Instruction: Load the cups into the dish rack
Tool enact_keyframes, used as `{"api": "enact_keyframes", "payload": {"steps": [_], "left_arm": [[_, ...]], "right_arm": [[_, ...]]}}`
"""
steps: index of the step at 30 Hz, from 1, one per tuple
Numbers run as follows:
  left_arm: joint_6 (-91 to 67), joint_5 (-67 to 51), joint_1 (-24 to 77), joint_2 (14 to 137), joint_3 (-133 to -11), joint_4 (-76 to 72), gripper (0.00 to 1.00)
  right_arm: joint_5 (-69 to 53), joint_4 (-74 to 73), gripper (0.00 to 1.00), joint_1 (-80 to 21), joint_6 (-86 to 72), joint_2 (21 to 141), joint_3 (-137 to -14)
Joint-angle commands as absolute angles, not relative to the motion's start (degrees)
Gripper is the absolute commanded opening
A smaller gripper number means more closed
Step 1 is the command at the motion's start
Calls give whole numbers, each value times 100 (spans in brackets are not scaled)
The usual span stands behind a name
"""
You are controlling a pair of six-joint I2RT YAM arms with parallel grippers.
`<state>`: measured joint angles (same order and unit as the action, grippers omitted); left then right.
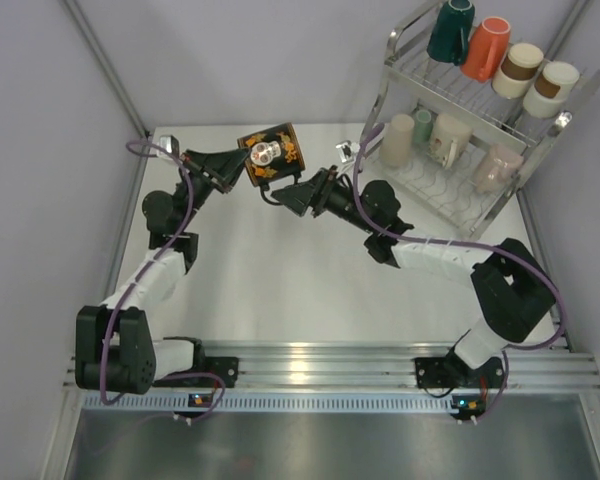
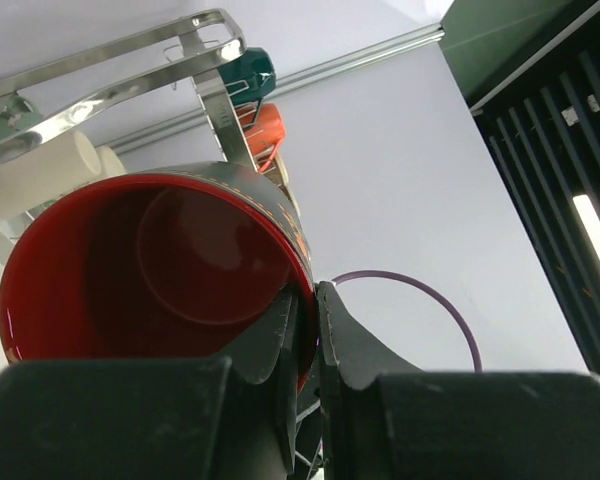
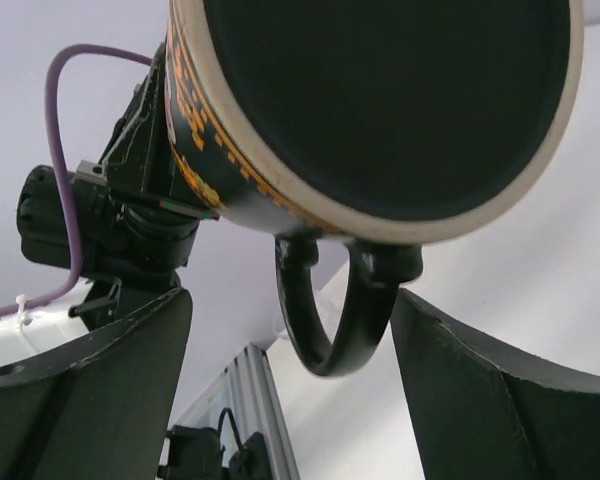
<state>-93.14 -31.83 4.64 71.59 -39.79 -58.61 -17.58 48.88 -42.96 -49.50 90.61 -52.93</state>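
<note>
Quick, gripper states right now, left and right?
Left gripper: shut on the mug, at its rim.
Right gripper: open, a finger on either side of the handle, holding nothing.

Pale grey walls (image 1: pixel 40 150) close in around my white counter (image 1: pixel 270 280), with ribbed metal rails (image 1: pixel 320 365) along its near edge.

Black mug (image 1: pixel 270 152) (red inside) tipped sideways aloft; eight cups (image 1: pixel 486 48) stand on the chrome dish rack (image 1: pixel 440 190).
</note>
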Motion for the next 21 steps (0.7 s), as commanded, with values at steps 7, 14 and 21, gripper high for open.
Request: {"api": "enact_keyframes", "payload": {"steps": [7,14,21], "left_arm": [[-9809,-2672,466,6574,-4017,-7374,0],[-9738,-2716,518,6600,-3999,-7462,0],[-9774,-2698,562,6680,-3990,-7620,0]], "right_arm": [[-1898,5467,77,-4474,-4895,9465,-6082],[-2162,5510,69,-4491,-5132,9729,-6416],[-2259,5669,44,-4570,-5177,9817,-6425]]}}
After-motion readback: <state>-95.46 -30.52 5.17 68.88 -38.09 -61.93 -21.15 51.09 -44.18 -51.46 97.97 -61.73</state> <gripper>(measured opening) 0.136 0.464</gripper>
